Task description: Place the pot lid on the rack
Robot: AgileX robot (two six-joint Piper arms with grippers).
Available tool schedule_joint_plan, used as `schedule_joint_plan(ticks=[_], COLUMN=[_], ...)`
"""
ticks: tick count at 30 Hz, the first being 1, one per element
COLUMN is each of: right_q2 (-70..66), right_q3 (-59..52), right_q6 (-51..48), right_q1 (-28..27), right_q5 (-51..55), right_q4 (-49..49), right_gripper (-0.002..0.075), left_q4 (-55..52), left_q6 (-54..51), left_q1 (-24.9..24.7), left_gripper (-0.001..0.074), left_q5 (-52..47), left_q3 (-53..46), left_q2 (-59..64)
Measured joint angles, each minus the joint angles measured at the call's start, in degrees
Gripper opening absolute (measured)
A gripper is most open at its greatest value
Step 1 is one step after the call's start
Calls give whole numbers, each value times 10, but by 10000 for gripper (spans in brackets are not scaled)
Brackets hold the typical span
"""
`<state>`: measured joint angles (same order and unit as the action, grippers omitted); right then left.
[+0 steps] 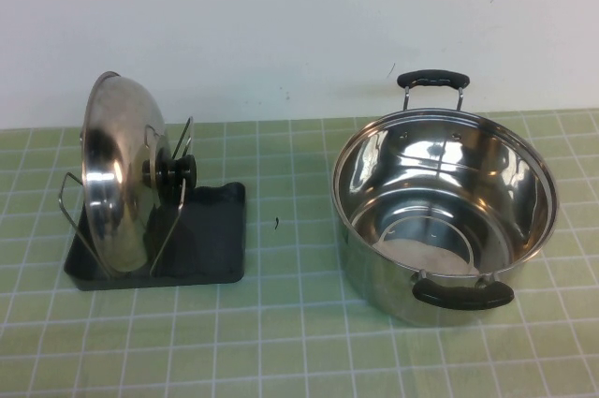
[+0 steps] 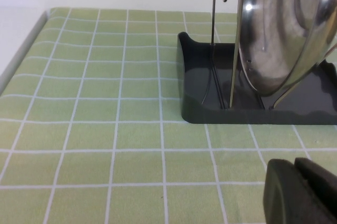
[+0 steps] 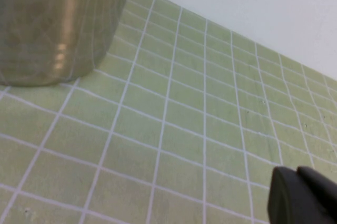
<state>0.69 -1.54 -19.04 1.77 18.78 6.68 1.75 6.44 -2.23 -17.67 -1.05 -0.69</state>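
The shiny steel pot lid point(image 1: 117, 173) stands on edge in the rack point(image 1: 211, 239), held between the wire loops, with its black knob point(image 1: 178, 173) facing right. In the left wrist view the lid point(image 2: 279, 29) leans between the wires over the rack's dark tray point(image 2: 202, 92). My left gripper point(image 2: 297, 174) is shut and empty, low over the tablecloth, a short way from the tray. My right gripper point(image 3: 297, 176) is shut and empty, away from the pot. Neither gripper shows in the high view.
The deep steel pot point(image 1: 445, 211) with two black handles stands open on the right; its wall shows in the right wrist view point(image 3: 58, 23). A green checked cloth point(image 1: 290, 323) covers the table. A white wall runs along the back.
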Motion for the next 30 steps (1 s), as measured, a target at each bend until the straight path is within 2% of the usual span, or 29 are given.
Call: schedule_joint_plan(ticks=[20,30], right_q2=[1,1], right_q3=[0,0], right_q6=[176,190], right_q1=[-2,-2], right_q5=[2,3], right_q4=[-1,-2], right_gripper=[-1,-1], left_q4=[0,0], left_q6=[-2,-2], left_q1=[0,0], left_gripper=[-2,-2], left_q5=[0,0], left_q3=[0,0], left_q2=[-1,-1])
